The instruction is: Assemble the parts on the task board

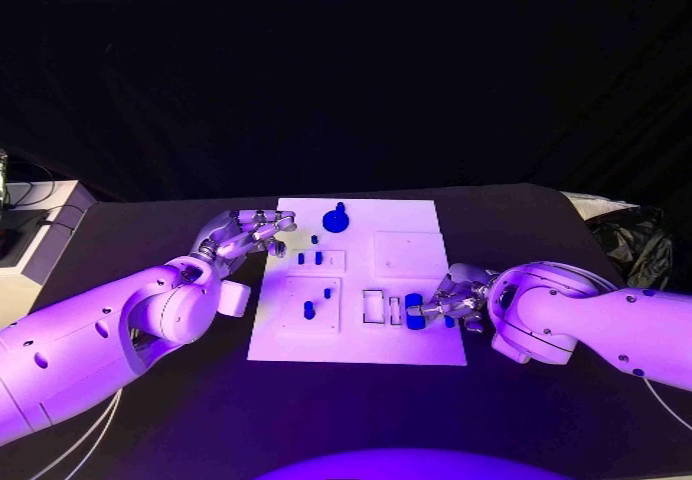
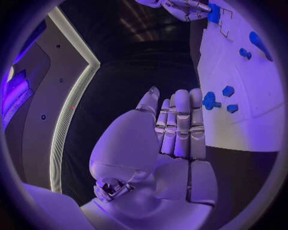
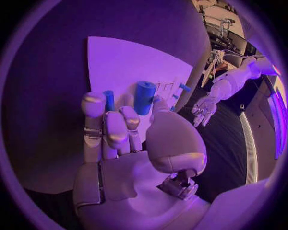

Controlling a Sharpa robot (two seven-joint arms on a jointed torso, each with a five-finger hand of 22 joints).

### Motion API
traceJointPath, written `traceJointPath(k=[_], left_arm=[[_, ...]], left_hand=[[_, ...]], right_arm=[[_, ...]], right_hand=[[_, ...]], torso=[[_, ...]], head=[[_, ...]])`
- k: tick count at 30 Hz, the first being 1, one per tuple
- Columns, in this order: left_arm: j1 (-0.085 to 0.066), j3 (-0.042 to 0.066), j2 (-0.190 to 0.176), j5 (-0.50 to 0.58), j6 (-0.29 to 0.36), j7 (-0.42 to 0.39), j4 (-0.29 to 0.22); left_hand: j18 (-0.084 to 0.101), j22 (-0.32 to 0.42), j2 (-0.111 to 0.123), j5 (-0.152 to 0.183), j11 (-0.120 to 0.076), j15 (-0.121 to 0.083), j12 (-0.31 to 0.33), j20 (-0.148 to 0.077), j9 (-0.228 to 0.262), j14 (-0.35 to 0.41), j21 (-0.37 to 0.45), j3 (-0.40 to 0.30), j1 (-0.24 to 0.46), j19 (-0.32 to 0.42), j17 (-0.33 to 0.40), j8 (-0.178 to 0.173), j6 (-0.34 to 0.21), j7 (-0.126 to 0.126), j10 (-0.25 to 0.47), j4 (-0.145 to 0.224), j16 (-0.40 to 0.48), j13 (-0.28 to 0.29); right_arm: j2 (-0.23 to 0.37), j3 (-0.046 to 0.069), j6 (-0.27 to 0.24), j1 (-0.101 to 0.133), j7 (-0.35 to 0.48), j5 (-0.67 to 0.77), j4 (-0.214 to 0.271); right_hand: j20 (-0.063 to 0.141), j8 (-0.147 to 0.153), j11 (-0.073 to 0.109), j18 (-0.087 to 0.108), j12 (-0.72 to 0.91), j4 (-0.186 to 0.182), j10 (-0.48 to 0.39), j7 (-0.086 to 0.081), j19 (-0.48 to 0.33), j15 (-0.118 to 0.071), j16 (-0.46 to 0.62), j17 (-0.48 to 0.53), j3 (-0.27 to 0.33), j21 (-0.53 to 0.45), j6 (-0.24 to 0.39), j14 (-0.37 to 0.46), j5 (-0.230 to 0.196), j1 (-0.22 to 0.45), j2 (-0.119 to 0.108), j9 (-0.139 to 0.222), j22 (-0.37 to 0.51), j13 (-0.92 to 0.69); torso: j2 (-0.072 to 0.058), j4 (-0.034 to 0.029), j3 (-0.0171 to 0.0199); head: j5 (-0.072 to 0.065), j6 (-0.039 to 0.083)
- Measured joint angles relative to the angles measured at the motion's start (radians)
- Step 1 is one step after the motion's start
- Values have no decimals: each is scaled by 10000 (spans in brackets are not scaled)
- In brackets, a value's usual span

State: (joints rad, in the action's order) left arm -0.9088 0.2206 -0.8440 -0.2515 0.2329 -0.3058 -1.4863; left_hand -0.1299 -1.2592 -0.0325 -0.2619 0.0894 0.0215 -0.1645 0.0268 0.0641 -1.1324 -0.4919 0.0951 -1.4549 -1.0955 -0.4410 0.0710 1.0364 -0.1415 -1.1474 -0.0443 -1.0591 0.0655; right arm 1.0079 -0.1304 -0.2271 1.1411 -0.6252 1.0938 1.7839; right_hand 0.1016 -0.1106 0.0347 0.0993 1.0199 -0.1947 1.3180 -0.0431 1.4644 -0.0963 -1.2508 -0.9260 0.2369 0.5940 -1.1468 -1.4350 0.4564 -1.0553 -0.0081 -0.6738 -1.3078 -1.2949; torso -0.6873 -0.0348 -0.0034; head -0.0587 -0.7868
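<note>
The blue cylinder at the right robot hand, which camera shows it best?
The right wrist view: the blue cylinder stands large at that robot hand's fingertips. The head view shows it small beside the fingers; the left wrist view shows a blue sliver.

A black table (image 1: 173, 225) stands before a dark black backdrop (image 1: 346, 90). Violet light falls over it. Beside the table's edge sits a pale cabinet (image 1: 36, 235) with cables.
</note>
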Motion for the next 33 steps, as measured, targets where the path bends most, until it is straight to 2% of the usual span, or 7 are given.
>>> traceJointPath(k=[17, 22, 25, 27, 28, 30, 33], left_arm=[[21, 0, -33, 2, -102, 124, 21], [25, 0, -40, 2, -121, 148, 23], [25, 0, -41, 3, -128, 156, 23], [26, 0, -42, 3, -134, 162, 23], [27, 0, -43, 3, -136, 164, 23], [28, 0, -49, 3, -139, 168, 23], [28, 0, -57, 3, -141, 173, 23]], left_hand=[[0, -9, 43, 0, 0, 0, -1, -37, 0, 0, 76, -1, 43, 38, -1, 0, 0, 0, 0, -55, 0, 0], [1, -9, 43, 0, 0, 0, -1, -37, 0, 0, 76, -1, 43, 38, -1, 0, 0, 0, 0, -55, 0, 0], [1, -19, 43, 0, 0, 0, -1, -37, 0, 0, 76, -1, 43, 38, -1, 0, 0, 0, 1, -55, 0, 0], [0, -19, 43, 0, 0, 0, -1, -37, 0, 0, 76, -1, 43, 38, -1, 0, 0, 0, 1, -55, 0, 0], [0, -19, 43, 0, 0, 0, -1, -37, 0, 0, 76, -1, 43, 38, -1, 0, 0, 0, 1, -55, 0, 0], [0, -18, 43, 0, 0, 0, -2, -37, 0, 0, 76, -1, 43, 38, -1, 0, 0, 0, 1, -55, 0, 0], [0, -18, 43, 0, 0, 0, -1, -37, 0, 0, 76, -1, 43, 37, -1, 0, 0, 0, 1, -55, 0, 0]], right_arm=[[-577, 47, 26, -30, -181, 371, -484], [-699, 70, 42, -66, -199, 497, -555], [-721, 79, 39, -83, -203, 537, -558], [-730, 84, 29, -90, -203, 562, -548], [-730, 85, 23, -94, -203, 571, -544], [-724, 85, 10, -101, -203, 583, -532], [-689, 85, -32, -112, -191, 587, -495]], right_hand=[[-1, -51, -2, 0, -39, 148, 3, 29, -1, 0, 1, 50, 20, -5, -87, 0, 163, 0, 0, -212, 2, 24], [-1, -49, -10, -2, -39, 407, 9, 34, -1, 1, 1, 53, 42, -5, -53, 1, 496, -1, 0, -862, 3, 33], [-1, -29, -13, -71, -39, 619, 10, 17, 0, 2, 1, 53, 17, -5, -33, 1, 1920, -47, 46, -1162, 4, 33], [3, -12, -22, -141, -89, 642, 15, 1, 4, 2, 1, 54, -4, -6, -16, 2, 3014, -87, 86, -1171, 4, 41], [13, -11, -18, -148, -89, 643, 3, -7, 14, 3, 1, 63, -4, -6, -9, 2, 3333, -87, 86, -1172, 4, 47], [36, 48, -1, -156, -89, 655, -41, -5, 37, 3, 1, 63, 9, -12, 9, 2, 3875, -87, 86, -1382, 4, 47], [91, 95, 12, -158, -130, 528, -59, -9, 18, -19, 1, 80, -119, -50, 21, -20, 3979, -87, 86, -1383, 4, 48]], torso=[[-4, 2, 3], [-3, 2, -1], [-3, 3, 0], [-3, 4, -6], [-3, 3, -7], [-3, 2, -8], [-2, 0, -8]], head=[[47, -31], [58, -58], [66, -71], [67, -75], [68, -77], [76, -81], [82, -86]])
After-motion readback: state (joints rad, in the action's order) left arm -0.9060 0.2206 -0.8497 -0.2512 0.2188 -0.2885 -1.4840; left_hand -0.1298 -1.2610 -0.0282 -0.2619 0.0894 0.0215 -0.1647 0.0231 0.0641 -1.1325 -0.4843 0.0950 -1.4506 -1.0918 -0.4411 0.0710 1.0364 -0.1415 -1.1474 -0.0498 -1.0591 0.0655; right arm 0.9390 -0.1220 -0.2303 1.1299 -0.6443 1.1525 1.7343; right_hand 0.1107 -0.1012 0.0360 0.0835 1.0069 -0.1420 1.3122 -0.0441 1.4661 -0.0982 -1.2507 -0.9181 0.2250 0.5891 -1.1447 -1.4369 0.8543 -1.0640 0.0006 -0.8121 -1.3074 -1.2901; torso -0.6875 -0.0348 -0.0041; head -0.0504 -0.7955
